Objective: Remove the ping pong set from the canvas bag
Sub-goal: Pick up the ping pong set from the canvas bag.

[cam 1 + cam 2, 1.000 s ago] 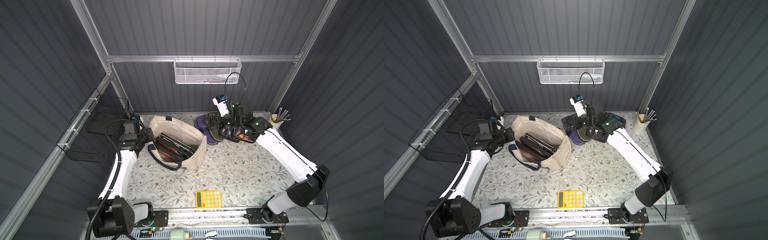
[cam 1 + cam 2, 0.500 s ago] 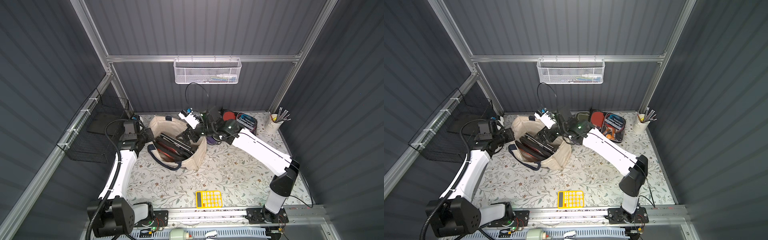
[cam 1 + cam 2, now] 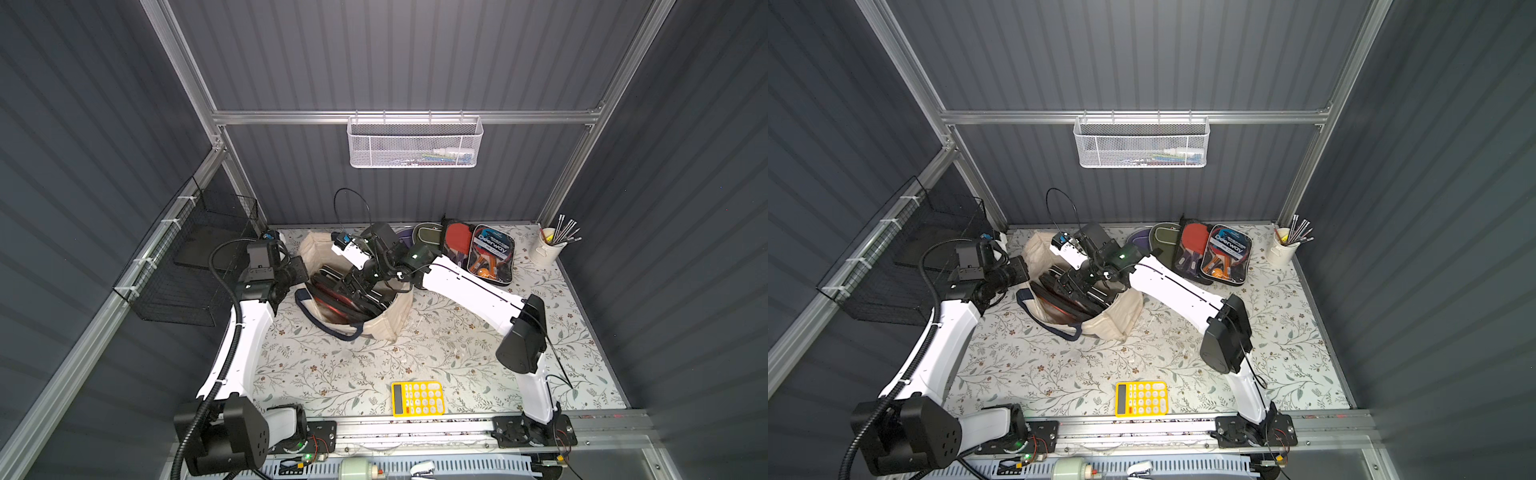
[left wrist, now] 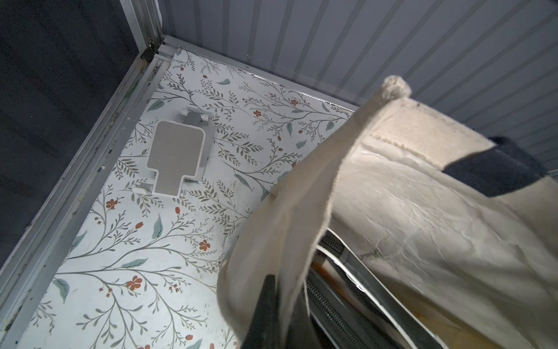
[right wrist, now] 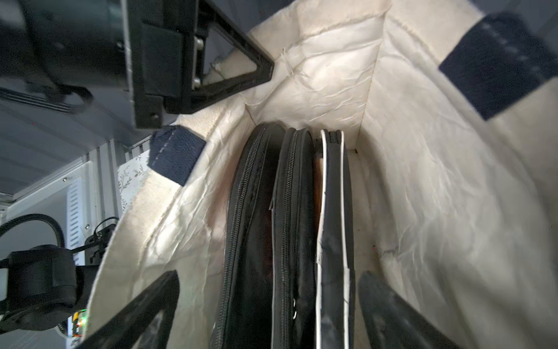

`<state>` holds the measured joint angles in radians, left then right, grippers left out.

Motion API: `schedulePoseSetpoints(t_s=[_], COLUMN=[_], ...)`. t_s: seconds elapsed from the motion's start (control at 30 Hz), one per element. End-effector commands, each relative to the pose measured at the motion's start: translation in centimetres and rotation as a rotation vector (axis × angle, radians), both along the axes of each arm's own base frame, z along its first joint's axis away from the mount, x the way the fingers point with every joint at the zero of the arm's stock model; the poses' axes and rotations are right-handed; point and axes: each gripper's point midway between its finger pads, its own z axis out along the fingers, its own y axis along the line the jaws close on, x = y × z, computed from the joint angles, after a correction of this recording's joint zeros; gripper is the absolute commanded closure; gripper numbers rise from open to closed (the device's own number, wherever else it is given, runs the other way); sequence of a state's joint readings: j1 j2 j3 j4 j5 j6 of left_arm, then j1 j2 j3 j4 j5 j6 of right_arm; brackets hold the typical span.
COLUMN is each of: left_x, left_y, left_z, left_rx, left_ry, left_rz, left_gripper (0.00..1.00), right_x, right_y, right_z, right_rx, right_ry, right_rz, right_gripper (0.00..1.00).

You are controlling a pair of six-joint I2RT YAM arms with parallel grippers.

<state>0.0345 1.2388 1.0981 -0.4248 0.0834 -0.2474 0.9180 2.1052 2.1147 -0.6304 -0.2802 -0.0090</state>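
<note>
The left gripper (image 3: 296,268) pinches the rim of the cream canvas bag (image 3: 394,321), apparently propping its mouth open; the right gripper (image 5: 268,276), spread and empty, straddles black zippered ping pong cases (image 5: 256,211) standing edgewise inside.

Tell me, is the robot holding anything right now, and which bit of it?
The left gripper pinches the canvas bag by its top rim. The right gripper is open inside the bag, astride the black zipped cases, holding nothing.

Yellow calculator (image 3: 417,399) — pen cup (image 3: 547,252)
</note>
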Motion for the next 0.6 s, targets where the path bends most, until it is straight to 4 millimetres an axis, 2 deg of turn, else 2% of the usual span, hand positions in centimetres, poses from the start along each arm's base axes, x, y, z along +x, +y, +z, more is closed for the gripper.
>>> schedulePoseSetpoints(t_s=[0.0, 0.23, 0.37, 0.47, 0.57], left_x=[-0.6, -0.8, -1.0, -1.0, -1.0], left_y=[-0.5, -0.8, -0.8, -0.9, -1.0], left_z=[1.2, 1.7, 1.7, 1.8, 2.0], left_rx=[-0.016, -0.019, -0.019, -0.020, -0.022], left_ry=[-0.037, -0.058, -0.061, -0.062, -0.070], left_rz=[-0.035, -0.054, -0.055, -0.061, -0.065], left_gripper=[1.00, 1.00, 1.00, 1.00, 1.00], right_x=[1.0, 3.5, 5.1, 5.7, 6.0], right_y=[0.3, 0.5, 0.0, 0.0, 0.0], right_z=[-1.3, -3.1, -3.5, -4.0, -4.8], right_rx=[-0.029, -0.030, -0.019, -0.026, -0.045], right_ry=[0.003, 0.005, 0.011, 0.007, 0.002], right_rz=[-0.013, -0.079, -0.125, -0.143, -0.146], right_gripper=[0.09, 0.16, 0.26, 0.32, 0.33])
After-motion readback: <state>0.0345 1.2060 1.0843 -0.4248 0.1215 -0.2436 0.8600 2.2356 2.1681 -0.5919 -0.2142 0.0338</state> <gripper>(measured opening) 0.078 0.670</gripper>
